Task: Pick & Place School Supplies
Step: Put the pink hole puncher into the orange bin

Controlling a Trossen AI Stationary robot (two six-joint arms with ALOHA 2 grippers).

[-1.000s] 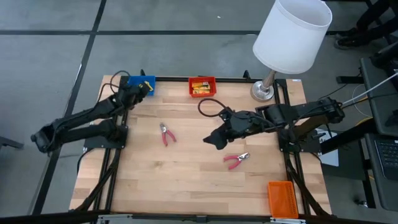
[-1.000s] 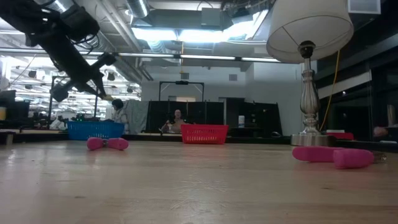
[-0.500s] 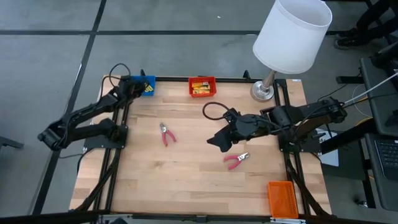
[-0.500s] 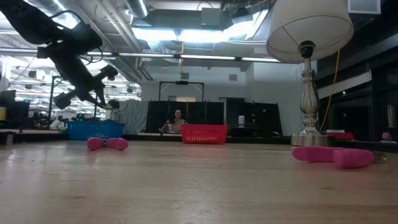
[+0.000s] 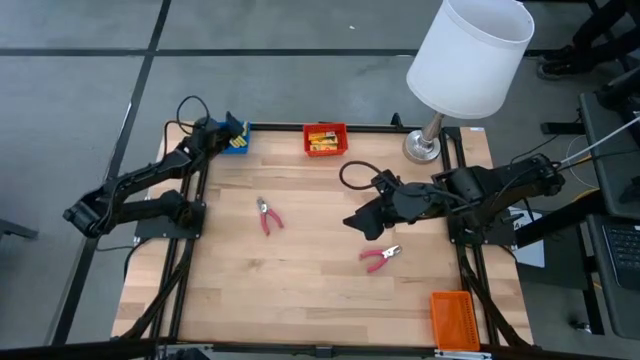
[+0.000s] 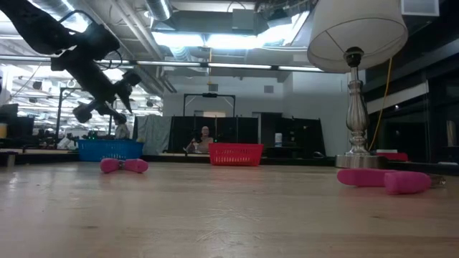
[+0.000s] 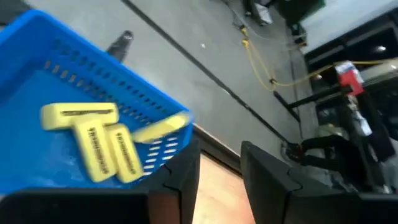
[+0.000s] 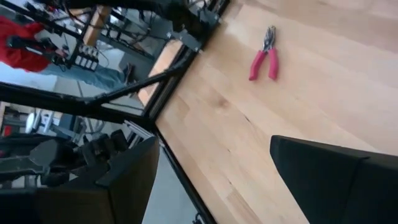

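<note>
My left gripper is open and hovers over the blue tray at the table's far left corner; in its wrist view the fingers stand above the tray wall. Three yellow packets lie on the tray floor, and a yellow stick leans at the tray's corner rim. More yellow packets fill the red tray. One pink-handled pliers lies flat left of centre, the other right of centre. My right gripper is open above the table, just beyond the second pliers.
A white-shaded lamp stands at the far right corner. An orange tray sits at the near right edge. Bare wood lies between the two pliers and along the near side. People show in the room beyond the table.
My left gripper has drawn a little toward the table's far edge over the blue tray. My right gripper has shifted toward the table's right edge, away from the centre. Both pliers have stayed where they lay.
</note>
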